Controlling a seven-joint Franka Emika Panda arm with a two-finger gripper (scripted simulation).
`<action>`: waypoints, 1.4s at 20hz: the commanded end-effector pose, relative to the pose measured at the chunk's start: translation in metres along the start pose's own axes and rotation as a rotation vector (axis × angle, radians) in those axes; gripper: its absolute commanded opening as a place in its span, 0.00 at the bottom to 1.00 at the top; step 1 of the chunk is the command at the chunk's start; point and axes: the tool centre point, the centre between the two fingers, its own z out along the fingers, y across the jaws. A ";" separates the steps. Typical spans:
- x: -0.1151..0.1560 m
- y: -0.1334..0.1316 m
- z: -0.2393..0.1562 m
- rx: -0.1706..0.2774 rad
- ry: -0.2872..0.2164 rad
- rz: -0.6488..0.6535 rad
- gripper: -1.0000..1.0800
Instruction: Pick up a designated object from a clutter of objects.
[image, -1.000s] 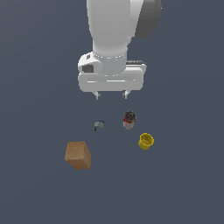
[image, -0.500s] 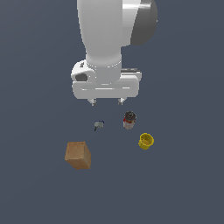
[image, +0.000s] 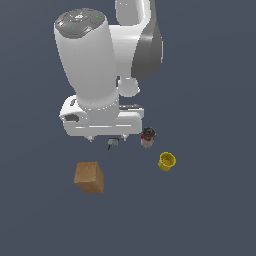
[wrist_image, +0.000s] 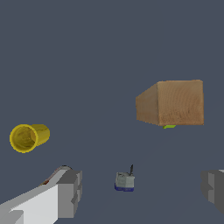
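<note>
- Hanging above the dark grey surface (image: 215, 210), well clear of every loose object: gripper (image: 107, 138), spread wide and grasping nothing.
- Showing in the wrist view as two grey fingertips (wrist_image: 70, 193) standing far apart, with a tiny grey-blue item (wrist_image: 124, 181) lying between them.
- Sitting alone on the surface, at about 7 o'clock from the gripper in the exterior view: light brown wood-grained cube (image: 89, 177), untouched and largest of the loose things.
- Appearing in the wrist view with two grained faces visible and a small green speck (wrist_image: 169, 127) peeking out at one lower edge.
- Standing upright just beside the gripper body, at about 3 o'clock from it in the exterior view: small dark-topped can (image: 147, 137) with a white and red side.
- Resting at about 4 o'clock from that can, near it but apart: small yellow cup (image: 167, 161).
- Standing upright in the wrist view, open mouth facing the camera, well apart from the cube.
- Sitting partly under the gripper in the exterior view, at about 9 o'clock from the can: the grey-blue item, too small to identify.
</note>
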 end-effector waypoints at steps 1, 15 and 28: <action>0.014 0.016 0.013 -0.003 -0.002 -0.005 0.96; 0.057 0.079 0.072 -0.014 -0.009 -0.025 0.96; 0.059 0.085 0.091 -0.015 -0.011 -0.027 0.96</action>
